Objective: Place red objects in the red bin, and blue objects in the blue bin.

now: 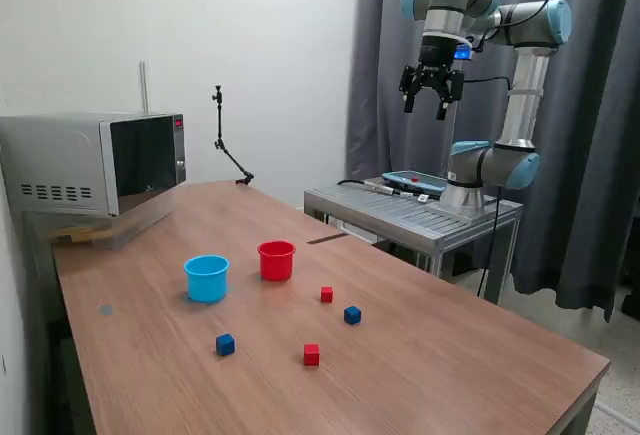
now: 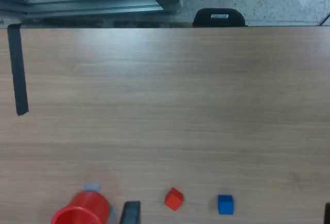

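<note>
Evidently nothing is sorted yet: the gripper point(image 1: 431, 103) is held high above the table point(image 1: 450, 355), jaws spread and empty, while red cubes point(image 1: 326, 294) and blue cubes point(image 1: 352, 315) lie scattered near the red bin point(image 1: 276, 260) and blue bin point(image 1: 206, 278).

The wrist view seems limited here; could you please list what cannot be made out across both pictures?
- Blue bin: out of frame in the wrist view.
- Red bin: cut off by the wrist view's edge.
- Inside of both bins: only partly visible in the exterior view.
- Gripper: fingertips barely show in the wrist view.
</note>
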Robot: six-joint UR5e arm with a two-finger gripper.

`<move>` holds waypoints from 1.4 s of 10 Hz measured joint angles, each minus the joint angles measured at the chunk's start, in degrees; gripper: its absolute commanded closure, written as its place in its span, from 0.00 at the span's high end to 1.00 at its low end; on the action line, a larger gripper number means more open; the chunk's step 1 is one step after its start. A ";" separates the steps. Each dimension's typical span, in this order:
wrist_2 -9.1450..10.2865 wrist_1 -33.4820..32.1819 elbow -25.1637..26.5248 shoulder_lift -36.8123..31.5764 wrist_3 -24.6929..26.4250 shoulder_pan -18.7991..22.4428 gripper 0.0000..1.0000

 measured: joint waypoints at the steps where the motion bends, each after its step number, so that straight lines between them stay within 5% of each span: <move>1: -0.03 -0.03 -0.09 0.07 0.02 0.00 1.00; 14: -0.82 -6.60 -4.13 7.51 -0.26 -2.21 1.00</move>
